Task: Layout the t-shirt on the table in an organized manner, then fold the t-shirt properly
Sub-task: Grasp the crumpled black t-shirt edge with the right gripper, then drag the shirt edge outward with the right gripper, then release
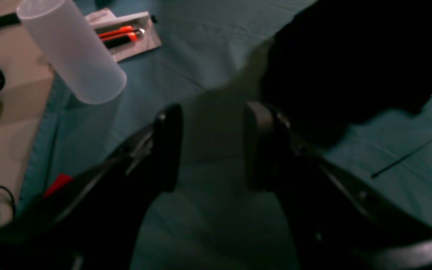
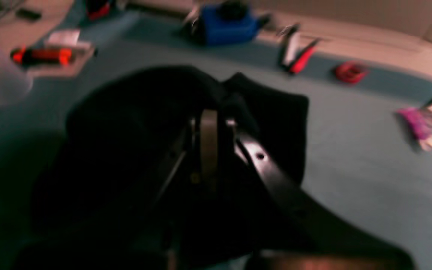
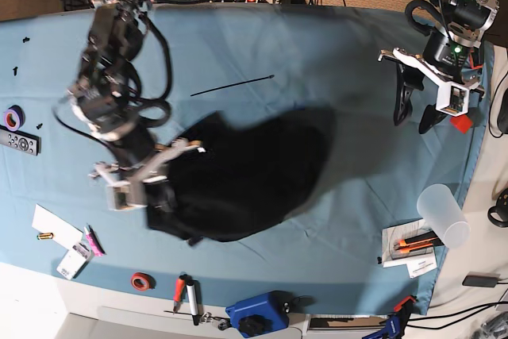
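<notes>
The black t-shirt (image 3: 254,172) hangs crumpled from my right gripper over the table (image 3: 317,45), which is covered in light blue cloth. My right gripper (image 3: 163,196) sits at the shirt's left edge. In the blurred right wrist view its jaws (image 2: 208,123) are pressed together, with black fabric of the t-shirt (image 2: 133,131) bunched around the tips. My left gripper (image 3: 413,117) hangs open over bare cloth at the right side, apart from the shirt. The left wrist view shows a wide gap between its fingers (image 1: 214,150) and the t-shirt (image 1: 351,56) beyond them at upper right.
A translucent cup (image 3: 443,213) and an orange cutter on paper (image 3: 413,244) sit near the right edge. A black zip tie (image 3: 232,85) lies above the shirt. A red tape roll (image 3: 141,281), pens (image 3: 186,295) and a blue tool (image 3: 254,315) line the front edge, and a remote (image 3: 17,142) lies at the left.
</notes>
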You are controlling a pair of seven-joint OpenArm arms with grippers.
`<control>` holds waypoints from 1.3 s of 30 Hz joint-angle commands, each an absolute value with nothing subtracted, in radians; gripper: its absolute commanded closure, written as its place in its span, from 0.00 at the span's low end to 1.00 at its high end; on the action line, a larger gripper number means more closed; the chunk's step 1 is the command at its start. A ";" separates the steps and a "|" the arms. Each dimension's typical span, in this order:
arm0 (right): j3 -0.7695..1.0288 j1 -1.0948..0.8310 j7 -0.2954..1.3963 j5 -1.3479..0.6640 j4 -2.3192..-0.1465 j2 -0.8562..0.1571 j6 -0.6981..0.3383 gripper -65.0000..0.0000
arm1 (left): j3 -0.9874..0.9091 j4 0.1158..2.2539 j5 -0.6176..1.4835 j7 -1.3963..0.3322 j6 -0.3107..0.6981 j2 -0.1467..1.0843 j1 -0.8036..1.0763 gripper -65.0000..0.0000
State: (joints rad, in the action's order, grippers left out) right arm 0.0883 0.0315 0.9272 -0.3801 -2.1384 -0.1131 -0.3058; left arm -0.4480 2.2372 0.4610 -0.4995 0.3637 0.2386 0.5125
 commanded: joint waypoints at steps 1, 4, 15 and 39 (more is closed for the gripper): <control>0.116 0.035 0.899 -0.406 -2.174 -0.108 -0.306 1.00 | -0.454 2.254 0.472 -0.471 0.364 0.247 0.513 0.58; 0.192 0.022 0.896 -0.419 -2.194 -0.108 -0.325 1.00 | -0.454 2.254 0.473 -0.471 0.364 0.247 0.513 0.58; 0.262 0.157 0.710 -0.353 -1.753 -0.111 -0.354 1.00 | -0.454 2.254 0.473 -0.471 0.364 0.247 0.513 0.58; 0.284 0.616 1.025 -0.364 -1.475 -0.116 -0.467 0.72 | -0.454 2.254 0.473 -0.509 0.364 0.247 0.513 0.58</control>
State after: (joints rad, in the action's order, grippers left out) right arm 0.2825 0.5819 1.0542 -0.3470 -1.4605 -0.1047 -0.4671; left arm -0.4484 2.2372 0.4614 -0.5308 0.3637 0.2382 0.5152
